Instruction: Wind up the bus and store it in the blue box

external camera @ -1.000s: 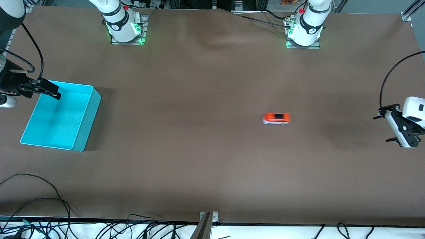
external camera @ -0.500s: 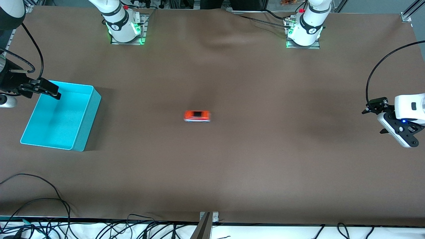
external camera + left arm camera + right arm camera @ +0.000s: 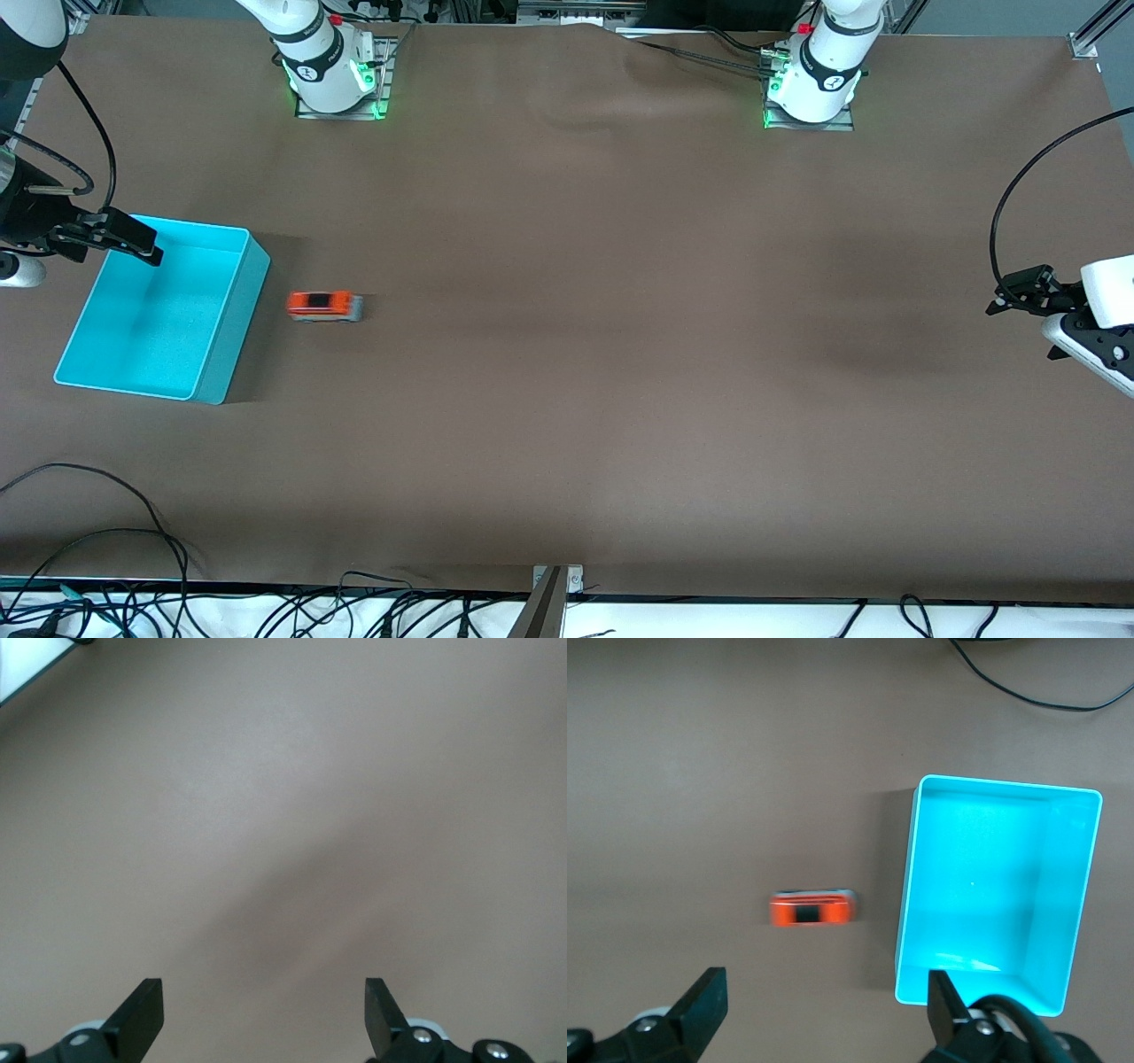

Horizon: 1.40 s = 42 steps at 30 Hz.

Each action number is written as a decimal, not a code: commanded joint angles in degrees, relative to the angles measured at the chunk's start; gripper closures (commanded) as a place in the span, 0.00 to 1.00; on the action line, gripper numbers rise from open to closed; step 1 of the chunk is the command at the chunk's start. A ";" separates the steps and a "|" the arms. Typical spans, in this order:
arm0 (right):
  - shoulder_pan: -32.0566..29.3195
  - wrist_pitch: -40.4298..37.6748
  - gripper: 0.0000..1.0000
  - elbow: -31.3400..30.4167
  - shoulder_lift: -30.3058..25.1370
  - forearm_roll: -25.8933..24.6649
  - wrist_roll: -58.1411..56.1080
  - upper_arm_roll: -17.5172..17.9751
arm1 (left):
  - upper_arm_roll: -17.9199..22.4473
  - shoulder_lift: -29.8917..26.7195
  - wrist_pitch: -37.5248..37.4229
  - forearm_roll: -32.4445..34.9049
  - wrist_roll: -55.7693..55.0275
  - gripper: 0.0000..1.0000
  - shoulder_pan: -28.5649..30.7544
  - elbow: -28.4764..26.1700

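The small orange-red bus stands on the brown table close beside the long wall of the cyan blue box, a little apart from it. The right wrist view shows the bus and the empty box. My right gripper is open and empty, held up over the box's rim at the right arm's end of the table; its own view shows the jaws wide apart. My left gripper is open and empty over bare table at the left arm's end, as its wrist view also shows.
The two arm bases stand at the table's edge farthest from the front camera. Loose black cables lie along the edge nearest to it. A cable lies on the table past the box.
The bus has rolled across the table from the left arm's side to just beside the blue box. The left gripper has risen higher above the table. The right arm has not moved.
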 commanded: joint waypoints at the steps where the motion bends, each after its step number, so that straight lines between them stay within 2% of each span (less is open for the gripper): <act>1: -0.32 -0.28 0.00 1.38 0.52 0.76 -0.09 0.10 | 0.05 0.59 0.21 2.06 -2.53 0.00 -0.81 1.59; 5: -0.41 -0.28 0.00 1.38 0.52 0.76 -0.09 0.10 | 0.14 0.50 2.85 2.85 -4.72 0.00 -1.16 1.51; 9: -0.41 -0.28 0.00 1.38 0.52 0.76 -0.09 0.10 | 0.05 0.50 2.85 3.29 -11.31 0.00 -1.78 1.51; 22: -0.41 -0.28 0.00 1.38 0.52 0.76 0.00 0.10 | -0.65 -0.11 2.15 2.15 -20.02 0.00 -1.96 1.77; 35: -0.41 -0.81 0.00 1.12 0.52 0.68 -0.27 0.10 | -0.92 -1.08 1.18 2.15 -23.01 0.00 -3.10 2.12; 42: -0.94 -0.98 0.00 0.94 0.52 0.68 -0.18 0.01 | -0.39 -2.40 0.39 -3.55 -23.89 0.00 -3.54 1.95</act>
